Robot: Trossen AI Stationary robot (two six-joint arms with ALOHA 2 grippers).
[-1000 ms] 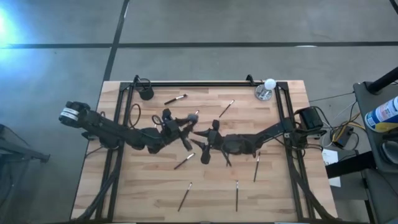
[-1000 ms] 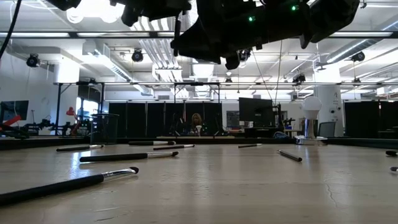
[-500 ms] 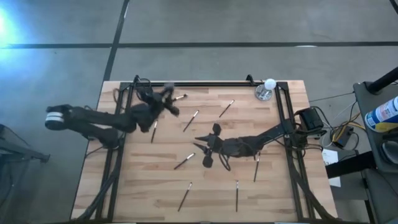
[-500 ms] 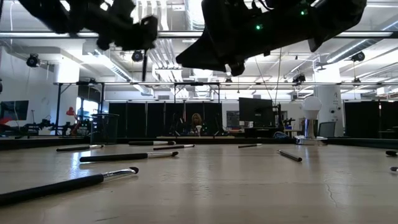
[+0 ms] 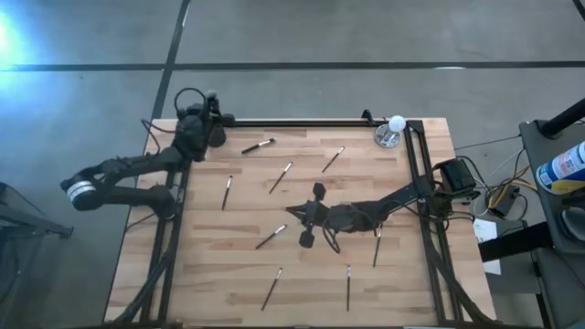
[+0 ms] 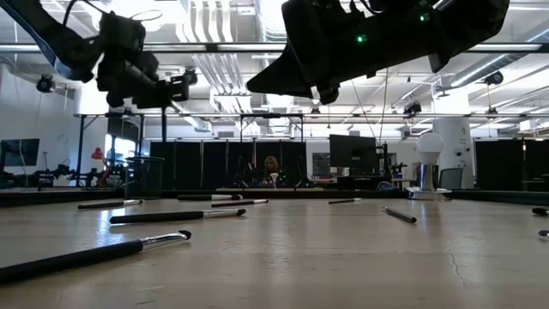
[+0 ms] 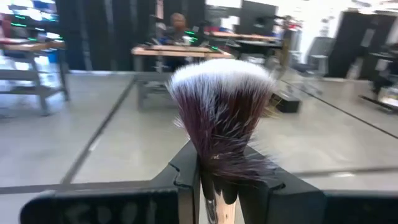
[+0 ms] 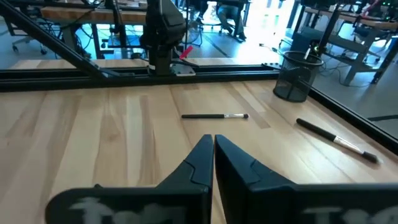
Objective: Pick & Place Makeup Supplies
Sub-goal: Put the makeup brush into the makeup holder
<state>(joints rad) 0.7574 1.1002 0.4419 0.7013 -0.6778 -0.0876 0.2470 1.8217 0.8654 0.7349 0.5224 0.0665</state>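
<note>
Brushes (image 5: pixel 281 176) lie scattered across the wooden desk (image 5: pixel 420 292). Left hand (image 7: pixel 219 186) grips a fluffy dark-headed brush (image 7: pixel 222 118) by its handle, raised near the black mesh cup (image 8: pixel 296 76) at the desk's far corner. Right hand (image 8: pixel 213 152), pressed shut on nothing, hovers mid-desk, well apart from that cup.

The fluffy brush (image 7: pixel 222 118) has its handle hanging below the left gripper's (image 7: pixel 214 180) fingers; 3 brushes are cut off at the low view's edges.
</note>
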